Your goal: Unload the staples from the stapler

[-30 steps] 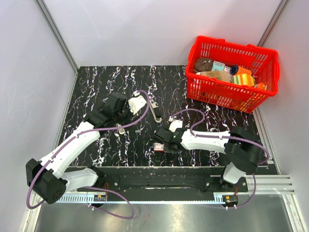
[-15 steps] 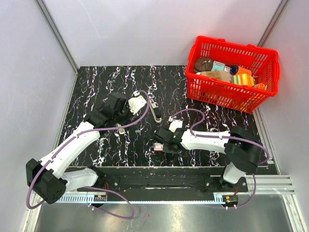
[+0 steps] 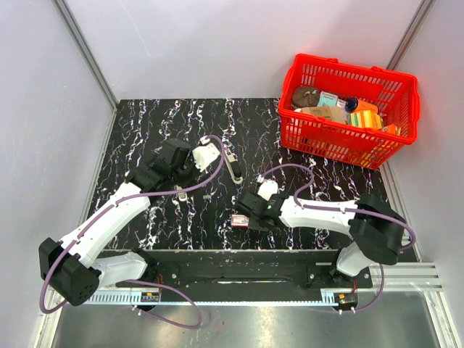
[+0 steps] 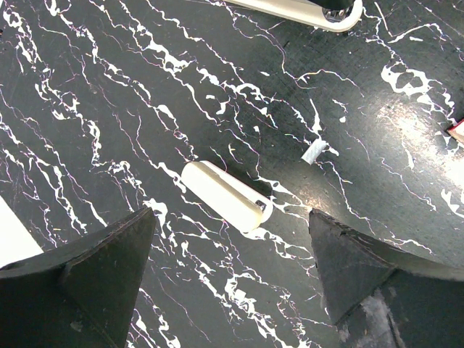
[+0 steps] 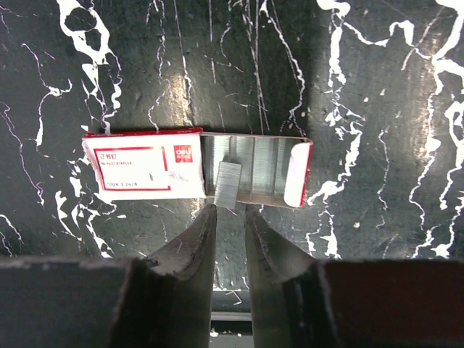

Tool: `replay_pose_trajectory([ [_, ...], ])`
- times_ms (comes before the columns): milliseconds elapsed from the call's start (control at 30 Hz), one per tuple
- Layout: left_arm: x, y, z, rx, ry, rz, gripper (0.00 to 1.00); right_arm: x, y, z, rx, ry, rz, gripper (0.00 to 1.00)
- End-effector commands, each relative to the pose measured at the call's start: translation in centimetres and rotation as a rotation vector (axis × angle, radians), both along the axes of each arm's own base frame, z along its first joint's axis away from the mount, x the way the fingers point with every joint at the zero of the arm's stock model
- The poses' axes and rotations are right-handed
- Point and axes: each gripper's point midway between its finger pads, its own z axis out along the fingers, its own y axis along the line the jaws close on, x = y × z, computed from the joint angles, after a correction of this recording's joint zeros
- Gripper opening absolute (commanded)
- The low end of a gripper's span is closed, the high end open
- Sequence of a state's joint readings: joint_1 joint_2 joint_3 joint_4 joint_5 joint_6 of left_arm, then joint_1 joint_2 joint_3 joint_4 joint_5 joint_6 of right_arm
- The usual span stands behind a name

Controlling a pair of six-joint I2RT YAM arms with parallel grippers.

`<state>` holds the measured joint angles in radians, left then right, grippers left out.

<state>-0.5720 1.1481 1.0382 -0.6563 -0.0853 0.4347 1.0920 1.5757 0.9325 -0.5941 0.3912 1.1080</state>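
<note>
The stapler (image 3: pixel 233 166) lies opened out as a thin dark and silver bar in the middle of the table; its pale edge shows at the top of the left wrist view (image 4: pixel 304 11). My left gripper (image 3: pixel 177 172) (image 4: pixel 230 212) is open and empty, hovering left of the stapler. A short silver strip of staples (image 5: pixel 229 185) leans on the open tray of a red-and-white box (image 5: pixel 141 168) (image 3: pixel 238 221). My right gripper (image 3: pixel 251 214) (image 5: pixel 230 209) stands just before that strip. Its fingers are narrowly apart and nothing is between them.
A small white cylinder-like piece (image 4: pixel 225 196) (image 3: pixel 183 194) lies on the table under my left gripper, with a tiny staple fragment (image 4: pixel 313 152) beside it. A red basket (image 3: pixel 348 138) full of goods stands at the back right. Grey walls border the black marbled table.
My right arm has drawn back slightly to the right, away from the red-and-white box. The left arm, the stapler and the box have not moved.
</note>
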Motion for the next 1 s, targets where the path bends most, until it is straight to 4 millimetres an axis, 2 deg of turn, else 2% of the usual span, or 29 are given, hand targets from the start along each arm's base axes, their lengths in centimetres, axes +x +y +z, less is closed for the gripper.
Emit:
replay_pose_trajectory([
  [0, 0.63, -0.59, 1.82, -0.059, -0.051, 0.009, 0.93, 0.14, 0.1, 1.35, 0.063, -0.036, -0.017, 0.27],
  [500, 0.84, -0.5, 2.07, -0.051, -0.061, 0.008, 0.93, -0.04, 0.17, 0.75, 0.039, -0.017, 0.002, 0.27],
  [967, 0.74, -0.66, 1.83, -0.054, -0.052, 0.003, 0.93, -0.5, 0.06, 1.32, 0.099, -0.024, 0.004, 0.24],
])
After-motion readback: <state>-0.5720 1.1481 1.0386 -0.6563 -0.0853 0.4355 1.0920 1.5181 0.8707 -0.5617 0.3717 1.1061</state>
